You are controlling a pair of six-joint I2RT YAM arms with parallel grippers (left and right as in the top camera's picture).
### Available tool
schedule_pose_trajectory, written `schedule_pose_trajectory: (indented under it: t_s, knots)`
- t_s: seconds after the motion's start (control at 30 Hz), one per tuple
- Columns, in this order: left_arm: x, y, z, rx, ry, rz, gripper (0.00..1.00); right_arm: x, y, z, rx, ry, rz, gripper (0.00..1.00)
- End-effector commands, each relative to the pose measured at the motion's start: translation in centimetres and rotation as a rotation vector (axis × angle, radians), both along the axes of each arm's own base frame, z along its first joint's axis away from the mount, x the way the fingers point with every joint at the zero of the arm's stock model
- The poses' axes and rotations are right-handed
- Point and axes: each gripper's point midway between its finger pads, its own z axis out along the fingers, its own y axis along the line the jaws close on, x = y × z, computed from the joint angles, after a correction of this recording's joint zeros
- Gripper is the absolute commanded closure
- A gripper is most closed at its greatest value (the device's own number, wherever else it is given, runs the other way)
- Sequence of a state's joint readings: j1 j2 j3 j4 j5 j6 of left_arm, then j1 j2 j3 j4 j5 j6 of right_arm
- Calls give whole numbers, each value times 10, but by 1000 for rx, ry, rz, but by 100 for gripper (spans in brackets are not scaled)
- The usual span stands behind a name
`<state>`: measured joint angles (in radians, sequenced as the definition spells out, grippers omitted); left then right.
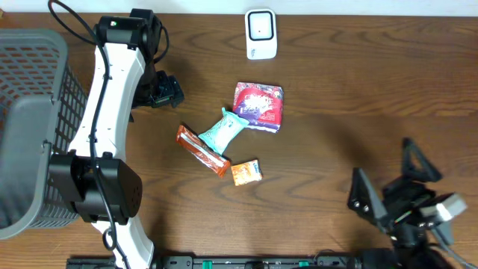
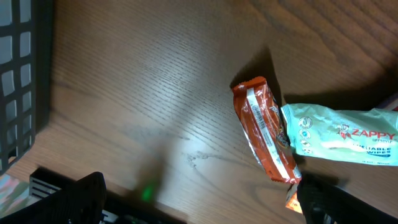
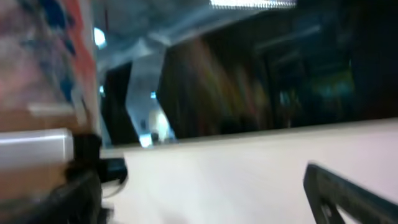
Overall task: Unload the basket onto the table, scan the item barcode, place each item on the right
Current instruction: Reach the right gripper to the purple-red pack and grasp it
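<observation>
Brown wood grain ran across the surface (image 1: 351, 97), and on it your task looked barely begun. No item was lifted. All four packets lay in a loose cluster near the middle, and the white scanner (image 1: 261, 33) stood apart from them at the far edge. Your left claw (image 1: 160, 90) hung spread wide and empty to the left of the cluster. Your right claw (image 1: 390, 181) sat just as spread and empty, well off toward the near right corner. By my judgement, choosing a packet, gripping it and presenting its barcode to the scanner all remained.

The orange bar (image 2: 267, 127) was a long, flat, glossy wrapper with crimped ends. A white printed strip facing up along it seemed to carry a barcode. The mint-green wipes packet (image 1: 222, 131) was soft film, oblong, with one end touching the bar. The red-and-purple pouch (image 1: 259, 105) looked shiny, puffy and squarish. The small orange sachet (image 1: 246, 172) lay flat just beside the bar's lower end. The scanner was smooth hard plastic with rounded corners. At your left stood a grey basket (image 1: 30, 67) of rigid open mesh. Your right wrist view was too blurred to add anything.
</observation>
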<state>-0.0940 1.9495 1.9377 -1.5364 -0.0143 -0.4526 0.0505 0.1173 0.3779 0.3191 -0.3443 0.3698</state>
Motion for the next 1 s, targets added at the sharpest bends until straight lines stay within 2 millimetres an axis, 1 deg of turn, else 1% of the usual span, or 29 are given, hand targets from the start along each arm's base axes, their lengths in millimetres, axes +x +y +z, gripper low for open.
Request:
schedule_pose_trajectory:
  t_s: [0.0,0.1,0.13,0.23,0.27,0.33,0.4,0.47,0.5,0.53,0.57,0.63,0.67,0.77,0.87,0.9,0.97]
  knots:
    - [-1,5,-4,23,13,18,2,22,6,33,-235,65,-91,1]
    - [-1,5,-4,23,13,19,2,60,13,25,-332,299,-50,1]
    - [-1,5,-4,23,13,19,2,78,18,16,-368,434,-5,1]
    - [-1,5,-4,23,13,19,2,108,31,-10,-397,719,121,1]
    - [-1,5,-4,23,13,19,2,114,40,-21,-396,819,206,1]
    - [-1,5,-4,23,13,19,2,122,56,-30,-376,914,341,1]
    - [-1,5,-4,23,13,18,2,131,72,-39,-316,1000,487,1]
    - [-1,5,-4,23,13,18,2,139,82,-59,-263,1094,594,1]
    - [-1,5,-4,23,13,19,2,146,88,-79,-224,1182,654,1]
    - [-1,5,-4,23,13,19,2,150,91,-86,-209,1200,694,1]
    - [-1,5,-4,23,13,19,2,160,98,-101,-171,1240,773,1]
    - [-1,5,-4,23,13,19,2,173,105,-119,-141,1278,835,1]
    - [-1,5,-4,23,13,19,2,176,108,-125,-132,1284,860,1]
    - [-1,5,-4,23,13,19,2,184,115,-147,-139,1336,864,1]
    - [-1,5,-4,23,13,18,2,189,118,-175,-192,1415,777,1]
    - [-1,5,-4,23,13,18,2,190,119,-181,-213,1432,752,1]
    - [-1,5,-4,23,13,19,2,190,122,-187,-247,1444,720,1]
